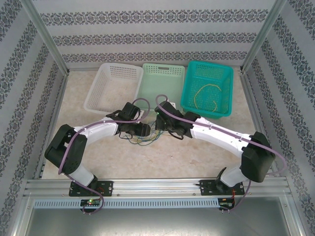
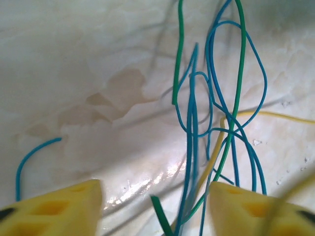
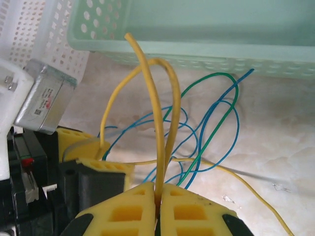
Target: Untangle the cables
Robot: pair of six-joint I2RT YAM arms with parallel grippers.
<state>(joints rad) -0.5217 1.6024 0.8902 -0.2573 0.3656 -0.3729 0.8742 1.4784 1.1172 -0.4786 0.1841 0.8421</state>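
Observation:
The cables (image 1: pixel 143 139) are a tangle of thin blue, green and yellow wires on the table between the two arms. My left gripper (image 1: pixel 145 130) is over the tangle. In the left wrist view it (image 2: pixel 155 209) is open, with blue cables (image 2: pixel 191 147) and a green cable (image 2: pixel 238 83) running between its yellow fingers (image 2: pixel 54 206). My right gripper (image 1: pixel 160 123) is just right of it. In the right wrist view it (image 3: pixel 157 199) is shut on a yellow cable (image 3: pixel 156 108), which loops upward from the pads. Blue and green strands (image 3: pixel 216 123) lie beyond it.
Three baskets stand at the back: white (image 1: pixel 112 73), light green (image 1: pixel 163 71) and teal (image 1: pixel 224 78), the teal one holding a yellow cable (image 1: pixel 206 96). The light green basket's wall (image 3: pixel 197 29) is close ahead of the right gripper. The left gripper's fingers (image 3: pixel 81 147) are at its left.

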